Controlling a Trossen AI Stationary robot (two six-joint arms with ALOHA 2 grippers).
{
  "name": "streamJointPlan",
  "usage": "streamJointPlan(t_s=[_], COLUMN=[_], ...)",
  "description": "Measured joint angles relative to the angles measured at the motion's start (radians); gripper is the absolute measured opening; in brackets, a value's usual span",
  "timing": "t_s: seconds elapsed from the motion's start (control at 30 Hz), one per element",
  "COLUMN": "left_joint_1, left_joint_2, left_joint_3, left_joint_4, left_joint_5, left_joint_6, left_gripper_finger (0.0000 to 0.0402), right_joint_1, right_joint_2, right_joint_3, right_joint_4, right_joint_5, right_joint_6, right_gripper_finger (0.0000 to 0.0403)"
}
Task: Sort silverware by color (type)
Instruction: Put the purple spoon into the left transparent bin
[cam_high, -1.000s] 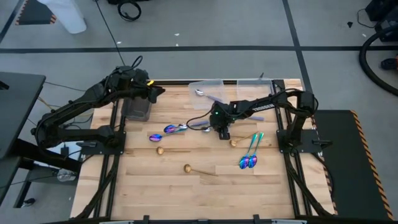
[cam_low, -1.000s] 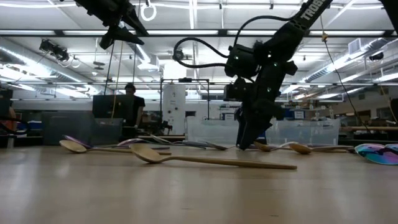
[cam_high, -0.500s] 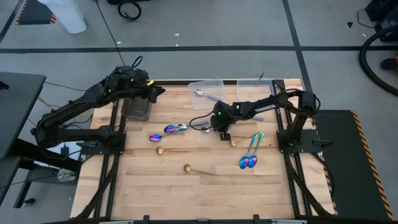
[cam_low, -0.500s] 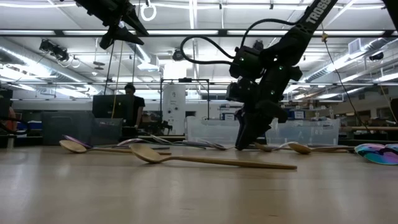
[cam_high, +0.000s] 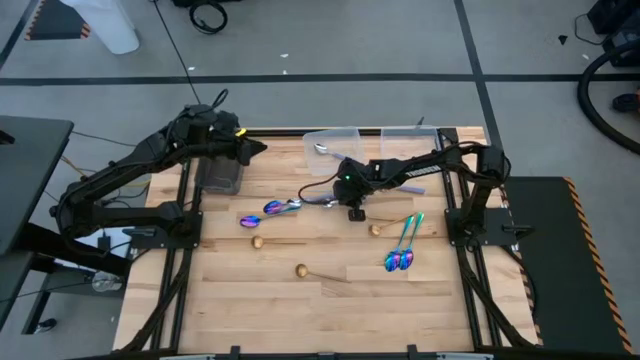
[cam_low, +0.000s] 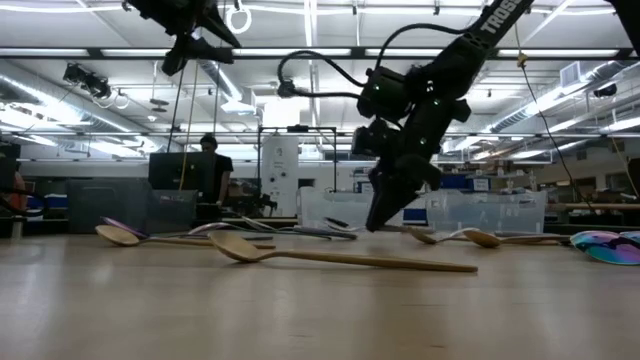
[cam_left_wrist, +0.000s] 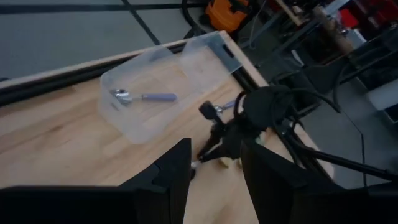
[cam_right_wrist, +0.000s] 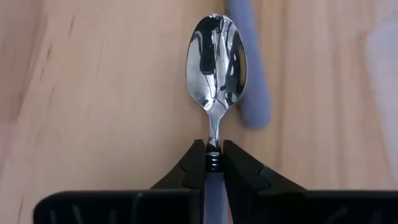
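On the bench (cam_high: 300, 300), the right gripper (cam_high: 354, 211) hangs near centre. Two rainbow spoons (cam_high: 402, 245) lie at its four o'clock, two gold spoons (cam_high: 300, 270) toward seven o'clock. The left gripper (cam_high: 255, 147) hovers beside a dark tray (cam_high: 220, 175) at ten o'clock.

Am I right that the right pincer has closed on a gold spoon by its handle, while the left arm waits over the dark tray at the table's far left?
Not quite: the spoon in the right pincer is shiny silver, not gold, as the right wrist view shows. The rest holds: it is gripped by the handle, and the left pincer waits by the dark tray.
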Motion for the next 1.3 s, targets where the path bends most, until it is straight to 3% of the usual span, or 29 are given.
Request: streamJointPlan(t_s=[0.4,0.93,1.3], left_joint_1=[0.006,0.006,0.006], left_joint_2=[-0.012,-0.012,-0.012], left_joint_3=[0.032,0.032,0.032], left_joint_4=[0.172,0.185,0.201], left_joint_5=[-0.010,-0.068,-0.069], left_joint_6=[0.135,0.155,0.155], left_gripper_finger=[0.0148,0.0148,0.0148], right_joint_1=[-0.009,-0.113,-0.220], right_joint_2=[-0.002,-0.005,-0.005], right_joint_3=[0.128,0.281,0.288], right_joint_4=[-0.029,-0.007,0.061], right_joint_5=[-0.055,-0.164,-0.239], right_joint_6=[0.053,0.053,0.036], right_gripper_finger=[0.0046,0.0046,0.0046])
